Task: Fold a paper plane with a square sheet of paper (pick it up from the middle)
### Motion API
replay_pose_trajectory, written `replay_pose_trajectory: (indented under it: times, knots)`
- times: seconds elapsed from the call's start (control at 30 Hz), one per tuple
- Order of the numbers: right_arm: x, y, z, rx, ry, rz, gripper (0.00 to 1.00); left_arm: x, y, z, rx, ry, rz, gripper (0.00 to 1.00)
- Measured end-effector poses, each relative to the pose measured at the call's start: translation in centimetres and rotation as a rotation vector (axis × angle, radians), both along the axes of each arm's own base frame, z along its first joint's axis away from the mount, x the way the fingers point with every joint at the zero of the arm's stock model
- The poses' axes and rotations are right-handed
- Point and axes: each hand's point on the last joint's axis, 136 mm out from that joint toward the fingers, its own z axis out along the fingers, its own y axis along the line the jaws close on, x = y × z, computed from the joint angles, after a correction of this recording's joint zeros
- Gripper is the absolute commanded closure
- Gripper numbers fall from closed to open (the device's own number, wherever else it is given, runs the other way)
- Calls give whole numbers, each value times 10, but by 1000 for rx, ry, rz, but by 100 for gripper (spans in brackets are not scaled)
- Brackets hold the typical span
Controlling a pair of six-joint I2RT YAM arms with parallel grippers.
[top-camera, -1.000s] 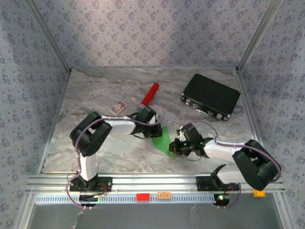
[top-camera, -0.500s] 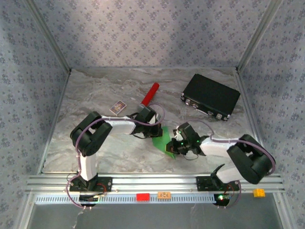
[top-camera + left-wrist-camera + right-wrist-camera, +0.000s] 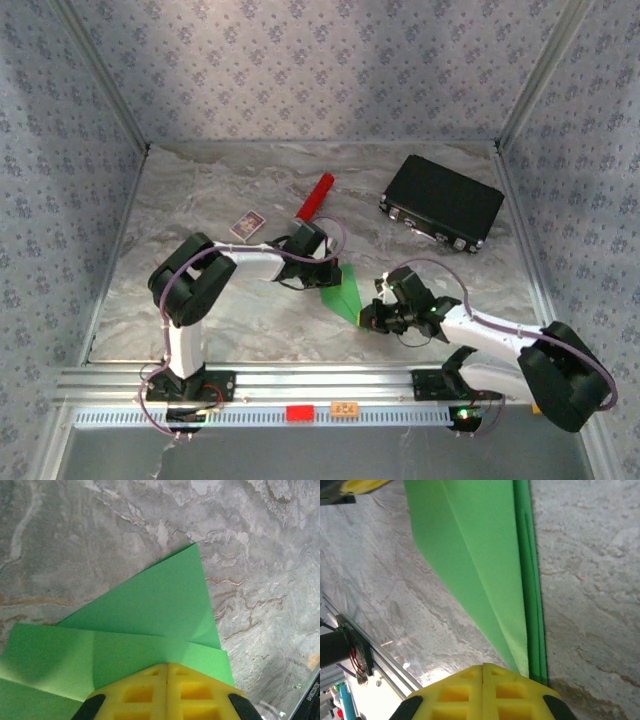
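The bright green square sheet of paper (image 3: 346, 292) lies on the marble table, folded into a layered, pointed wedge like a paper plane. In the left wrist view its flat overlapping layers (image 3: 150, 610) spread out under my left gripper (image 3: 166, 665), which is shut with its yellow fingertips resting on the paper's far end (image 3: 328, 272). My right gripper (image 3: 370, 316) is shut at the near end. In the right wrist view one flap (image 3: 480, 555) stands up from the stacked edges, just above the closed fingertips (image 3: 483, 666). No paper shows between either pair of jaws.
A red cylinder (image 3: 315, 197) and a small printed card (image 3: 247, 225) lie behind the left arm. A black case (image 3: 441, 202) sits at the back right. The metal rail (image 3: 300, 385) runs along the near edge, and patterned walls close the other sides.
My right gripper has slid slightly toward the near right along the paper, and its arm has swung out to the right. The paper looks about as wide as before. The left gripper has stayed put.
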Motion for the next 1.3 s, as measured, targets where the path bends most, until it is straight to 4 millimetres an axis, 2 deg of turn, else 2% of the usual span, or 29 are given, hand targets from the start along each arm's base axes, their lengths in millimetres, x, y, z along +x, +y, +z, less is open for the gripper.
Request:
replay_pose_trajectory:
  times: [0.13, 0.27, 0.43, 0.67, 0.9, 1.2, 1.3]
  knots:
    - [-5, -6, -15, -39, 47, -7, 99, 0, 0, 0, -1, -1, 0, 96]
    - [-4, -9, -18, 0, 50, -25, 99, 0, 0, 0, 0, -1, 0, 96]
    - [-4, -15, -15, 36, 31, -59, 99, 0, 0, 0, 0, -6, -5, 96]
    - [2, -17, 1, 68, -7, -80, 98, 0, 0, 0, 0, -8, -8, 96]
    - [4, -14, -16, 22, 81, -72, 100, 0, 0, 0, 0, -8, -8, 96]
    - [0, -19, -13, 25, 63, -80, 99, 2, 2, 0, -1, -10, -9, 96]
    - [0, -20, -6, 35, 45, -82, 94, 5, 4, 0, 0, -13, -6, 96]
